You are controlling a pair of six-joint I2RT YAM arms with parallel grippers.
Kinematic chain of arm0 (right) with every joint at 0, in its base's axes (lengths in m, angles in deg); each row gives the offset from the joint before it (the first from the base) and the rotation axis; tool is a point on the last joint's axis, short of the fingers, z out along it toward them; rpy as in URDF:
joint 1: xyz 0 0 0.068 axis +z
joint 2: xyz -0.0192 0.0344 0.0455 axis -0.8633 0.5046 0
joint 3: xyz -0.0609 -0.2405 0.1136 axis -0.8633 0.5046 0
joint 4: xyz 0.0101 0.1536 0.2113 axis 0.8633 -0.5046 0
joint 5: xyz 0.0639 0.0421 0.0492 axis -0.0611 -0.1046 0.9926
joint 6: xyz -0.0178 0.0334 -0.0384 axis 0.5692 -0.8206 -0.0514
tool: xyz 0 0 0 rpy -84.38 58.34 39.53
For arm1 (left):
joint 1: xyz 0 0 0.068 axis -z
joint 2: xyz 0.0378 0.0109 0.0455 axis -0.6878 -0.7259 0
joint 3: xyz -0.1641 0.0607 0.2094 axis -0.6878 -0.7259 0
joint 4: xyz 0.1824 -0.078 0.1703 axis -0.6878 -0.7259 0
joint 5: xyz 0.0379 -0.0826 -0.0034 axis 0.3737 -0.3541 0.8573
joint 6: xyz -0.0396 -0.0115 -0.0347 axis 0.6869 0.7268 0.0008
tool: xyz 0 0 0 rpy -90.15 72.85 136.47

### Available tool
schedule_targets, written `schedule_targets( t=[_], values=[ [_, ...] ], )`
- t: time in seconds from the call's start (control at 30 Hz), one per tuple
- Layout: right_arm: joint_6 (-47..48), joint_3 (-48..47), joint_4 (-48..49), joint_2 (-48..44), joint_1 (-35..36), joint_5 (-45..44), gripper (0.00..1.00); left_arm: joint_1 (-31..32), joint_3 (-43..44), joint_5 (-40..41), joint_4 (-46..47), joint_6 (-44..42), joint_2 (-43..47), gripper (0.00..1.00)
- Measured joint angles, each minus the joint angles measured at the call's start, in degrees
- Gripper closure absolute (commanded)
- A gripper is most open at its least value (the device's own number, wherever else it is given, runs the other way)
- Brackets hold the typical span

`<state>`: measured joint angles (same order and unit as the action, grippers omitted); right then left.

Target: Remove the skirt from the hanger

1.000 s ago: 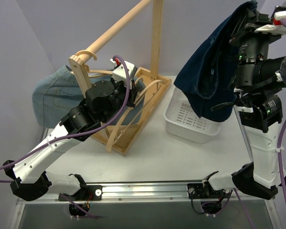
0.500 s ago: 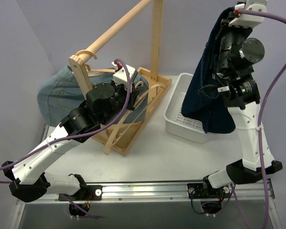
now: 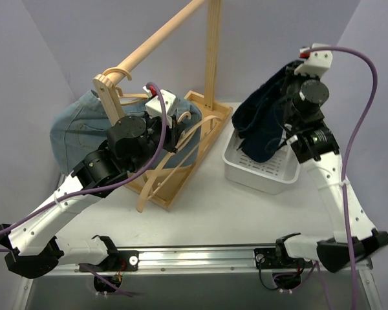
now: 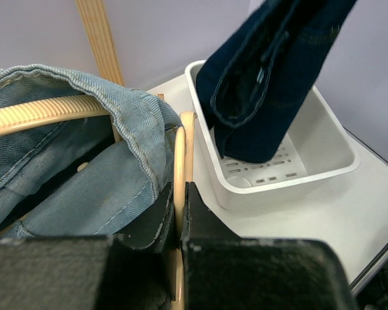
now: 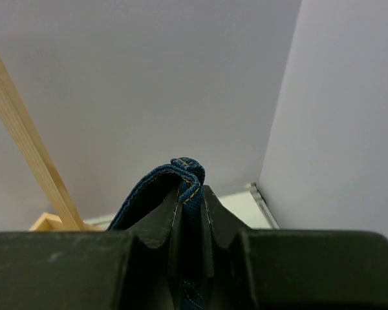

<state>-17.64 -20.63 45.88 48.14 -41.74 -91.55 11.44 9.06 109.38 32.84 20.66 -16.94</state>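
On my overhead view the right gripper [image 3: 296, 70] sits in the upper right of the frame, and the dark blue skirt [image 3: 262, 126] hangs from it, draping down and to the left. Its lower folds reach into the white basket [image 3: 266, 177] at centre right. The right wrist view confirms the hold: both fingers [image 5: 156, 223] are pressed together on a fold of the skirt's hem [image 5: 181, 177], which pokes up between them at the bottom centre of that frame.

From the left wrist camera, the dark skirt [image 4: 271, 71] fills the upper right, with its bottom edge resting on the slotted floor of the basket [image 4: 323, 145].

The left gripper [image 3: 171, 126] is at centre left of the overhead view, inside the wooden rack [image 3: 181, 148]. In the left wrist view its jaws are closed to a narrow slit around a pale wooden hanger [image 4: 179, 174] at bottom centre. A light blue denim garment [image 4: 84, 161] is draped over another hanger, filling the left of the frame.
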Motion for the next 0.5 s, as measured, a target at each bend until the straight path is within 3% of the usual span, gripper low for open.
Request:
schedule_targets(
  t=[0.23, 0.27, 0.33, 0.37, 0.43, 0.47, 0.5],
  values=[
    [-8.31, 16.2, -3.93, -11.65, -0.37, -4.94, 1.0, 0.0, -0.02, -2.89, -0.52, 0.22, 0.0, 0.98],
    [-9.49, 17.27, -4.76, -12.17, -0.37, -5.01, 0.96, 0.0, -0.02, -3.3, -0.83, 0.33, 0.0, 0.98],
    [-12.09, 19.19, -6.36, -12.52, -0.39, -4.63, 0.82, 0.0, -0.02, -4.31, -1.55, 0.66, 0.0, 0.98],
    [-13.51, 19.96, -8.09, -12.33, -0.5, -3.63, 0.64, 0.0, -0.02, -4.85, -1.79, 0.92, 0.0, 0.98],
    [-15.67, 20.02, -11.65, -10.54, -0.79, -1.27, 0.46, 0.0, 0.0, -6.05, -2.23, 1.53, 0.0, 0.98],
    [-16.63, 19.41, -13.68, -8.94, -0.83, -0.04, 0.31, 0.0, 0.0, -6.69, -2.4, 1.84, -0.02, 0.98],
    [-17.86, 18.36, -15.91, -6.69, -1.03, 0.96, 0.25, 0.0, 0.0, -7.37, -2.6, 2.12, -0.02, 0.98]
  ],
)
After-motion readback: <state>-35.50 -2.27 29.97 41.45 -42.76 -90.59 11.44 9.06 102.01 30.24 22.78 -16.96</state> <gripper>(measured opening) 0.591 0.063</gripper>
